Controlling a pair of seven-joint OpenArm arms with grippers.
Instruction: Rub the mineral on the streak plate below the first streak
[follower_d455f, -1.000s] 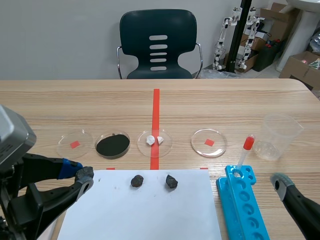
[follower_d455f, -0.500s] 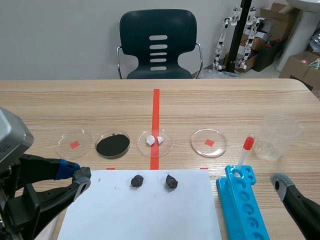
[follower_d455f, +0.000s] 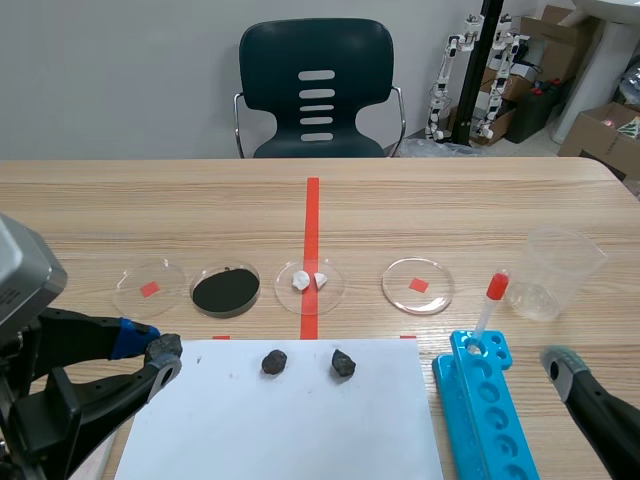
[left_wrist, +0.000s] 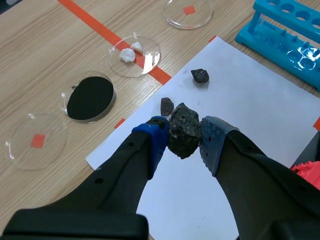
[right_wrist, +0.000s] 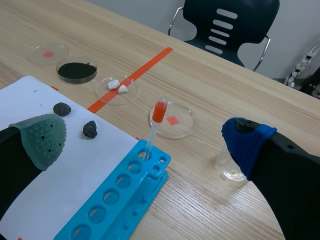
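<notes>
**Left arm has the mineral, poised at the plate's left edge**

My left gripper (left_wrist: 186, 132) is clamped on a dark, rough mineral (left_wrist: 183, 126), its blue and grey pads pressing it from either side. It sits at the near left of the table, by the far left corner of the white streak plate (follower_d455f: 300, 430). The stone does not touch the plate.

Two smaller dark stones (follower_d455f: 274, 361) (follower_d455f: 343, 363) lie side by side near the plate's far edge. Beyond them runs a row of petri dishes, one filled with black powder (follower_d455f: 226, 290) and one holding white fragments (follower_d455f: 309, 281).

My right gripper (right_wrist: 142, 142) rests at the near right with its jaws spread wide and nothing between them, beside the blue tube rack (follower_d455f: 485, 400).
</notes>
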